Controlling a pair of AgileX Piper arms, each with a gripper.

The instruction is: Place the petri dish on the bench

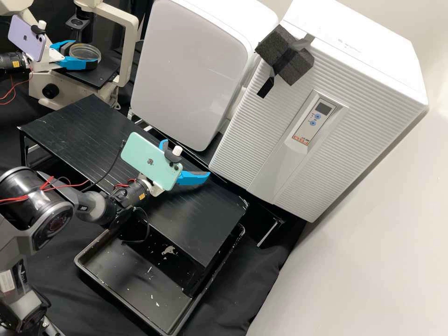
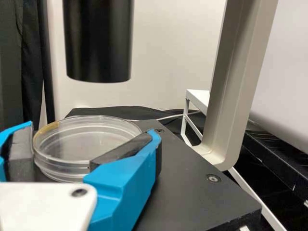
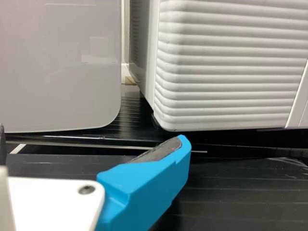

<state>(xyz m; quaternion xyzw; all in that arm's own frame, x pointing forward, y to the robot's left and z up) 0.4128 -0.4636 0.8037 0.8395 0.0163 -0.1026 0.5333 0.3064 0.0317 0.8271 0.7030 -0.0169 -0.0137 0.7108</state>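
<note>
Petri dish [image 2: 89,142], round and clear, held by its sides above or on the flat black stage [image 2: 192,192] of a microscope; whether its base is touching cannot be told. It is gripped by the left gripper [image 2: 94,130], whose fingers are set apart by the dish's width, pads against opposite sides. The right gripper [image 1: 186,159] is parked over the black shelf [image 1: 200,233], fingers well spread, nothing held.

The step in hand is judged to be carrying the dish off the stage. It should be raised only slightly, kept level, and drawn out from beneath the black tube [image 2: 98,43], with the pale upright [image 2: 240,86] avoided. The pressure should be steady but light, since thin plastic could slip or flex. It should be released only once its base is flat on the bench.

A yellowish patch is seen on the dish's rim; its contents cannot be made out. Pale scraps [image 1: 168,251] are scattered in the black tray [image 1: 121,284].
</note>
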